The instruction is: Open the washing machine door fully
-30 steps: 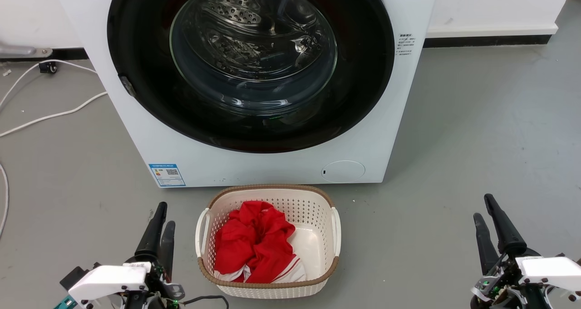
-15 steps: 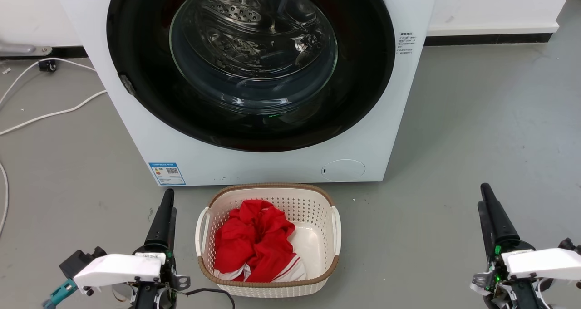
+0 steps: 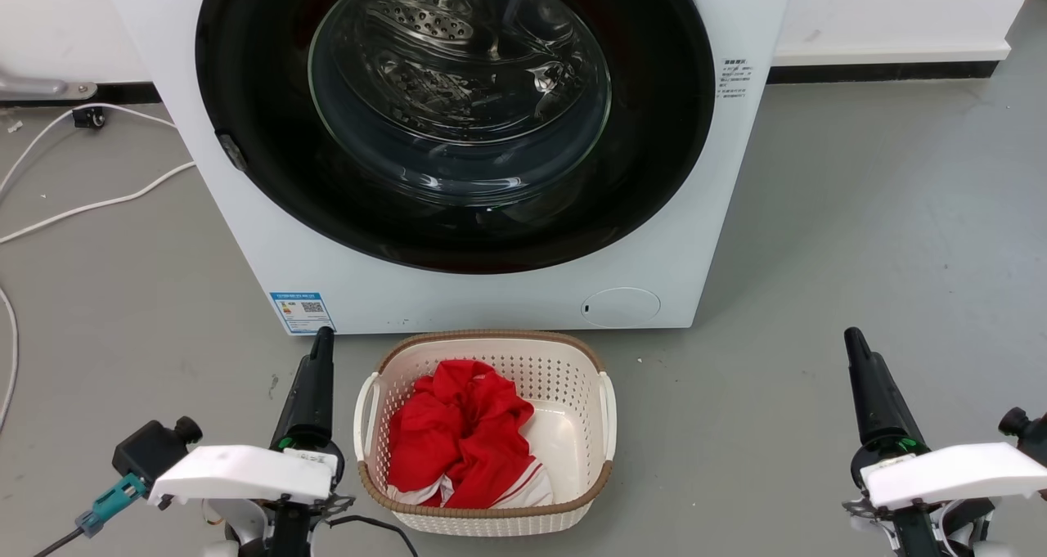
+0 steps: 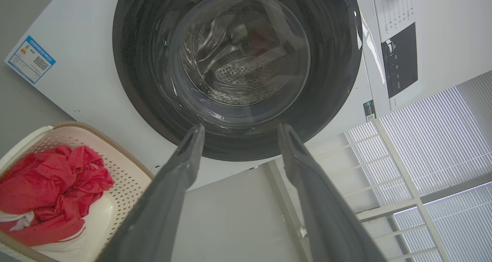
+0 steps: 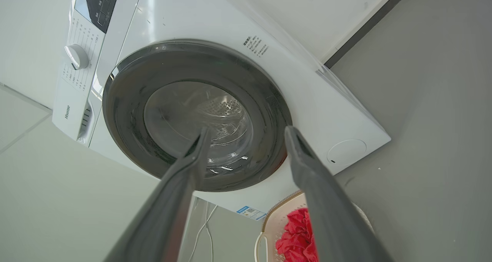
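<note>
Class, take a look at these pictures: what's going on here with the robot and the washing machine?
A two-armed robot faces the washing machine, whose round black door is shut. Its left gripper and right gripper hang low on either side of a basket of red clothes, both open and empty. Neither touches the door, so opening has not yet begun.

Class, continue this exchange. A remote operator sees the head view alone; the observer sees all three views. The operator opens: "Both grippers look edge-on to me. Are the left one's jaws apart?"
Observer: Yes. In the left wrist view the left gripper has its jaws apart, with nothing between them.
Operator: And the right?
Observer: The right gripper is likewise apart and empty in its own wrist view.
Operator: What sits above the washing machine door?
Observer: A white dial and a dark control panel, along the machine's top.
</note>
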{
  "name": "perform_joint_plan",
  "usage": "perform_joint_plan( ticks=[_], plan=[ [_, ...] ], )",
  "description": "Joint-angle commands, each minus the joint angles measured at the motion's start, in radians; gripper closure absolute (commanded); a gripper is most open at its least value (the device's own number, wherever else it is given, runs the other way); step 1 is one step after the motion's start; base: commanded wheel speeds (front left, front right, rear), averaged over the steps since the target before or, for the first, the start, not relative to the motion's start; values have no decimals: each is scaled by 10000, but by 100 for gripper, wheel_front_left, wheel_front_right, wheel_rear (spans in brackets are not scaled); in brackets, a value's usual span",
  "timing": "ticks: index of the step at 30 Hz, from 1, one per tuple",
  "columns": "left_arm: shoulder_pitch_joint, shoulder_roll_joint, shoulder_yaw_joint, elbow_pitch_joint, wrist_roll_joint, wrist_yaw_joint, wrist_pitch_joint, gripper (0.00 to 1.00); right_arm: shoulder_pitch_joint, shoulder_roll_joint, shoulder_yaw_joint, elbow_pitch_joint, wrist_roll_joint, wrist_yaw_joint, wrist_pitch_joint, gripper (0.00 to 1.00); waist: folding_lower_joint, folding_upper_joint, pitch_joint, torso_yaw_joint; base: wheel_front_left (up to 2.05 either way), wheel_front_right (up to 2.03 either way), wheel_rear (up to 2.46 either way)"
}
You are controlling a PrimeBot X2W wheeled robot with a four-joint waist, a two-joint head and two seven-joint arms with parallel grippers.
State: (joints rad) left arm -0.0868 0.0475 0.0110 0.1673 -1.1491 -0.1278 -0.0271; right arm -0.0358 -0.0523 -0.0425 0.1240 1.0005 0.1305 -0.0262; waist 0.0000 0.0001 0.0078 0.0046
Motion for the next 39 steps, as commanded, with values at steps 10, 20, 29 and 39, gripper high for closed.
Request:
perform_joint_plan(
  ticks=[10,20,29,39],
  plan=[
    [-183,29,-406,-347,2443,187,-444,0,91,8,239,-409,-2366,2,-446,0,0,-1,13,22,0,0,0],
    [-172,30,-672,-415,4058,302,-770,0,180,12,319,-487,-3974,2,-771,0,0,-1,24,46,0,0,0],
    [-129,31,-868,-491,5352,401,-1029,0,260,16,430,-681,-5220,2,-945,0,0,-1,52,69,0,0,0],
    [-46,32,-971,-544,6453,513,-1279,0,337,19,538,-854,-6298,2,-1014,0,0,-1,62,83,0,0,0]
  ],
)
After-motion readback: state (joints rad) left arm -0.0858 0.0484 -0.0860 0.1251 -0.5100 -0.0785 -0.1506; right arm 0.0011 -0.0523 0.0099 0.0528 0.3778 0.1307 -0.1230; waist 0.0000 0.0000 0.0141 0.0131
